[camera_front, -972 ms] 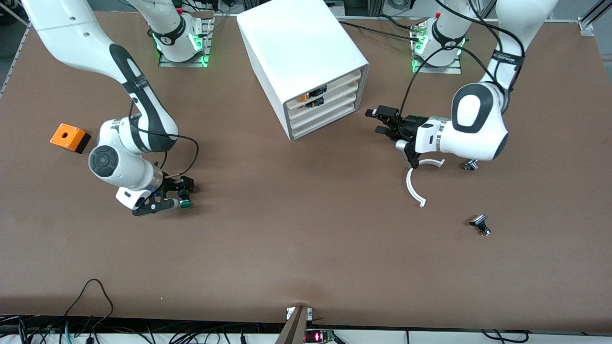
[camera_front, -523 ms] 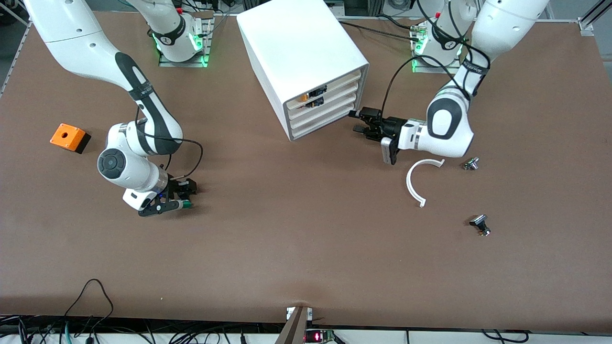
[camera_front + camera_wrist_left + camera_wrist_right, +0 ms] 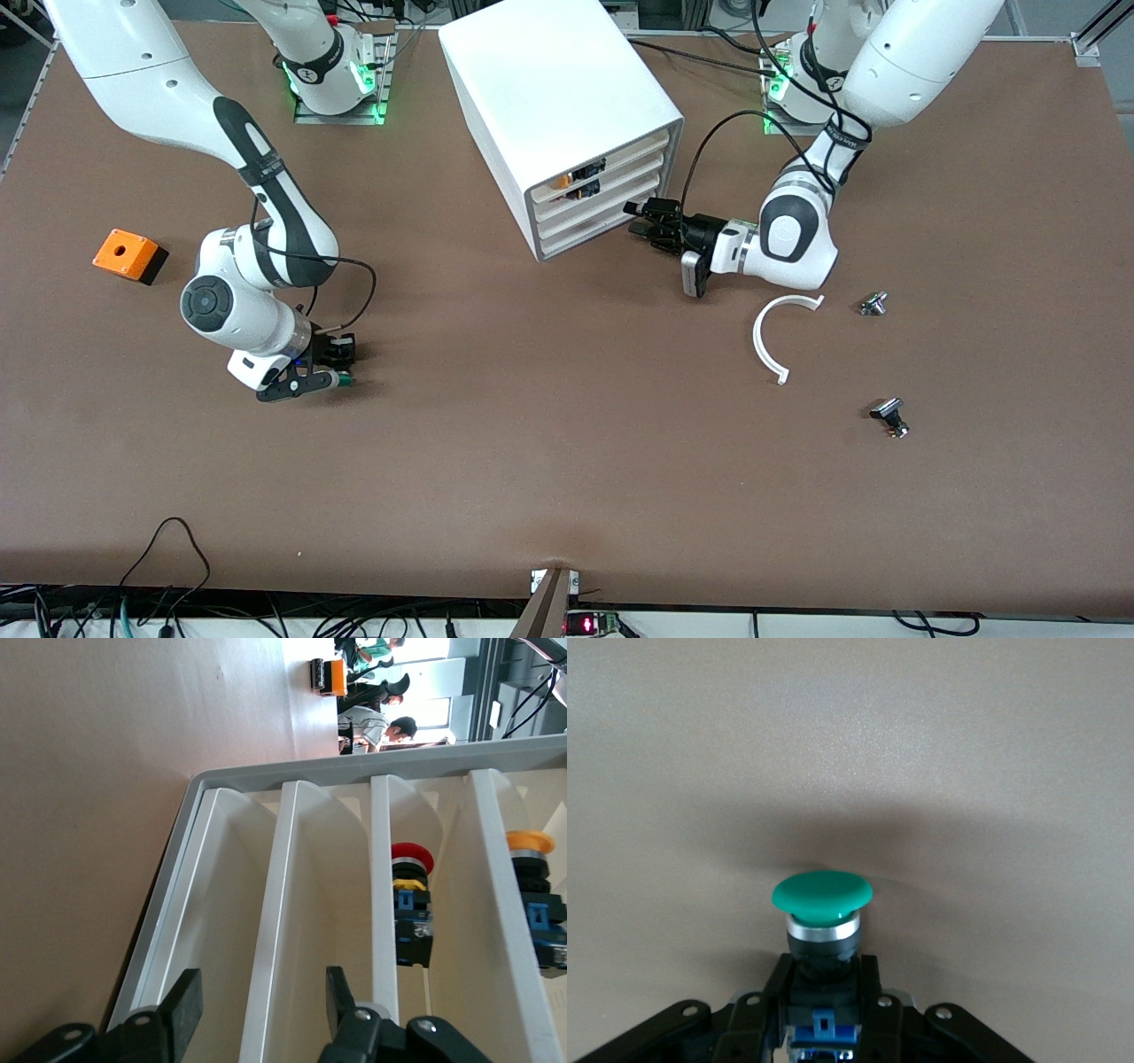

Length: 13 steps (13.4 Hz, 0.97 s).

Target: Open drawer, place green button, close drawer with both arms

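**Q:** What does the high camera across the table show?

**A:** My two arms reach over a brown bench. A white cabinet (image 3: 560, 115) stands near the edge where my bases are, about midway along it. My left gripper (image 3: 640, 221) is at the cabinet's front, level with the drawer (image 3: 599, 232), the second-lowest of four, which is not yet pulled out. My right gripper (image 3: 331, 364) is down at the bench toward the right arm's end, about halfway between the two long edges. An orange box (image 3: 129, 255) sits closer to that end.

**Q:** And the left wrist camera?

**A:** My left gripper's fingers (image 3: 182, 1010) are apart, close to the drawer fronts. One finger is in front of the lowest drawer, the other beside a divider between drawers. A red button (image 3: 410, 904) sits in an upper drawer.

**Q:** And the right wrist camera?

**A:** My right gripper (image 3: 824, 988) is clamped on the button (image 3: 822, 904), gripping its dark body below the green cap.

**Q:** How do you do this step well?

**A:** I judge that I should line my left fingers up on the second-lowest drawer alone, catch its edge firmly, then pull straight out along its slide. My right arm should keep its grip steady.
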Available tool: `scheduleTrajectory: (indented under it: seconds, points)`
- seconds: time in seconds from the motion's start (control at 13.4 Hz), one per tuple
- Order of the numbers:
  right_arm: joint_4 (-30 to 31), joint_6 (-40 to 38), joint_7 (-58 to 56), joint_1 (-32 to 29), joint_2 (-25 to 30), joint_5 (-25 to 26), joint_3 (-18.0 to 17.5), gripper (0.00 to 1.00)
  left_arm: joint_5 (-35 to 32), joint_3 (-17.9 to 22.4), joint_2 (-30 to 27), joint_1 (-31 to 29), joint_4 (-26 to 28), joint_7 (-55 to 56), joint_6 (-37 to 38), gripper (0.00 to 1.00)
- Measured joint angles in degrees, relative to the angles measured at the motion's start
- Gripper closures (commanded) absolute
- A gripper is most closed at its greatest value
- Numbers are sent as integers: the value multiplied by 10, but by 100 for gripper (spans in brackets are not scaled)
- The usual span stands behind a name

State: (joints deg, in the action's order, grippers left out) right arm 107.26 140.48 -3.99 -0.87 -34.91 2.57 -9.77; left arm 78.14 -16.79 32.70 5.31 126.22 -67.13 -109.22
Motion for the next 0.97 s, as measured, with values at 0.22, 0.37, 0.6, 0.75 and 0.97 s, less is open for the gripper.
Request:
scheduleTrajectory:
  seconds: [0.22, 0.37, 0.6, 0.75, 0.97]
  points:
    - [-41, -75, 4, 0, 1, -11, -10, 100, 28, -19, 9, 1, 9, -7, 0, 50]
    - [-87, -133, 9, 0, 4, -24, -13, 100, 30, -23, 9, 1, 15, -10, 0, 53]
    - [-138, -191, 25, 0, 8, -30, -13, 100, 30, -23, 10, 1, 27, -13, 0, 54]
    - [-173, -235, 60, 3, 9, -32, -18, 100, 30, -23, 11, 1, 31, -14, 0, 59]
    - [-231, -302, 133, 26, 10, -32, -23, 100, 31, -31, 18, 1, 31, -15, 0, 91]
